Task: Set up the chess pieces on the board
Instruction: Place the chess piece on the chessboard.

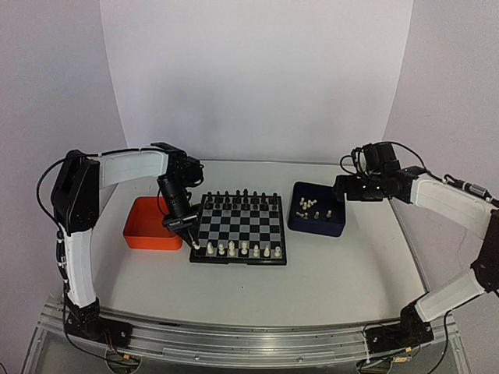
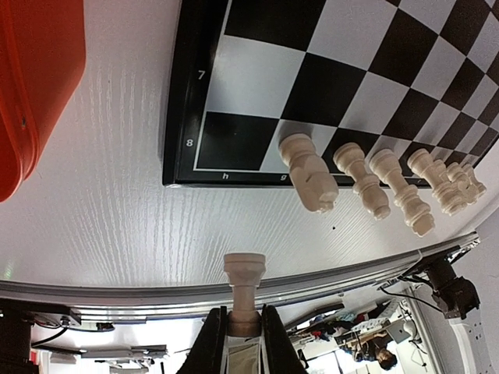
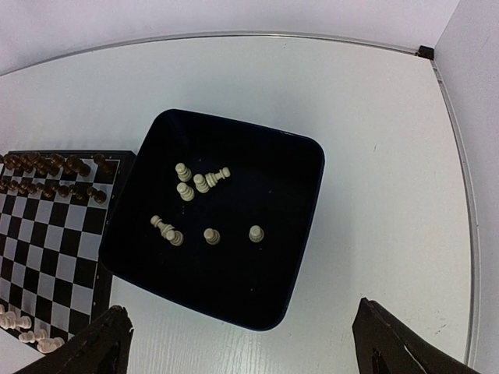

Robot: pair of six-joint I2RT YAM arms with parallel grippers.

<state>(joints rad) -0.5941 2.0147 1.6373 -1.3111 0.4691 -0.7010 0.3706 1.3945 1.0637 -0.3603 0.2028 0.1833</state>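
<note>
Closest thing here is the rook (image 2: pixel 244 282), pinched by its top in the left gripper (image 2: pixel 243 326) and hanging by the near-left corner of the board (image 2: pixel 181 93). The corner square (image 2: pixel 234 140) is bare, with the knight (image 2: pixel 309 173) right next door and the rest of the back row (image 2: pixel 390 187) running off to the right, so I'd guess that's where it goes. Tip: come straight down over the middle of that square, keep the rook upright and steer clear of the knight, since there's barely any room. Let go only once the base sits flat. The right gripper (image 3: pixel 240 319) is spread wide above the blue tray (image 3: pixel 296 156), where a handful of white pieces (image 3: pixel 210 234) lie.
</note>
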